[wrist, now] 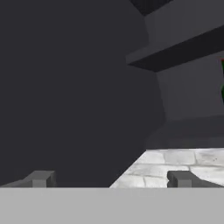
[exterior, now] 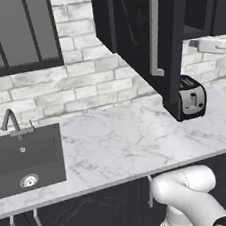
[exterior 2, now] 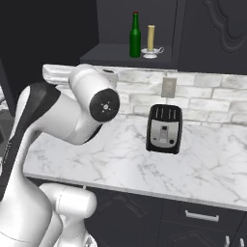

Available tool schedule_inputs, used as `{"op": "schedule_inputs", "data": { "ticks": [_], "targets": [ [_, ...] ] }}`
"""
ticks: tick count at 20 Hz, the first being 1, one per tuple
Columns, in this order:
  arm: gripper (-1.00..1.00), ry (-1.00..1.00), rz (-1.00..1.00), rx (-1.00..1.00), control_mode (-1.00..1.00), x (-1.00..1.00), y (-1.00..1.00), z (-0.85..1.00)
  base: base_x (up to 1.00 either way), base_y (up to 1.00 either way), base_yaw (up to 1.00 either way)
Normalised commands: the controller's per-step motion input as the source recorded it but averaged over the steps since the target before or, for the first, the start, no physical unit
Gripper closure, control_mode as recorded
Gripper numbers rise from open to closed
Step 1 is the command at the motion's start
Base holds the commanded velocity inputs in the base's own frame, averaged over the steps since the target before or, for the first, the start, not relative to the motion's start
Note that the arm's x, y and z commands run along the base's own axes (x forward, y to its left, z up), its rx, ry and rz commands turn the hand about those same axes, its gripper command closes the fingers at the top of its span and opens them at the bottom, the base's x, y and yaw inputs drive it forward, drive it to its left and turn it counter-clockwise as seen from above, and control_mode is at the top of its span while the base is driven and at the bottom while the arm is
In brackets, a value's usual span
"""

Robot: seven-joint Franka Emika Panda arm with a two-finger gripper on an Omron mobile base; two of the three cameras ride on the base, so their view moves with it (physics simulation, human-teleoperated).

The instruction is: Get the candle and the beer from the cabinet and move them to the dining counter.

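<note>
Gripper (wrist: pixel 109 179) wide apart, holding nothing. Beer (wrist: pixel 222 81) peeks at 3 o'clock in hand view, standing upright on cabinet (wrist: pixel 188 127) shelf.

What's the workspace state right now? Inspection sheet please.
Surface: white grey-veined marble worktop, bare apart from the items below.
Job's things: dark-green glass beer bottle with red cap and pale-yellow stick candle in a small clear holder stand upright side by side on the shelf of the open black wall cabinet.
Clutter: black-and-silver toaster; black sink with grey tap.
Pincer: pincer open, holding nothing, facing the cabinet interior.
Cables: nothing seen.
Surroundings: whitish brick wall; black lower cabinets.
</note>
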Motion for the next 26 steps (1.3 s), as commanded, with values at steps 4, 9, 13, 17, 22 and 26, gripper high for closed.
{"op": "schedule_inputs", "data": {
  "ticks": [4, 9, 13, 17, 22, 26],
  "targets": [
    [-1.0, 0.05, -0.46, 0.0, -1.0, 0.14, -0.4, 0.18, 0.0, 0.0, 0.0],
    [-1.0, 0.02, -0.38, 0.0, -1.0, 0.18, -0.34, 0.12, 0.0, 0.0, 0.0],
    [-1.0, 0.0, -0.22, -0.02, -1.0, 0.15, -0.42, 0.0, 0.0, 0.0, 0.0],
    [-1.0, -0.01, -0.08, -0.06, -1.0, 0.13, -0.43, 0.0, 0.0, 0.0, 0.0],
    [-1.0, 0.0, -0.09, -0.15, -1.0, 0.21, -0.25, 0.0, 0.0, 0.0, 0.0],
    [-1.0, 0.0, -0.08, -0.15, -1.0, 0.2, -0.05, 0.0, 0.0, 0.0, 0.0]
  ]
}}
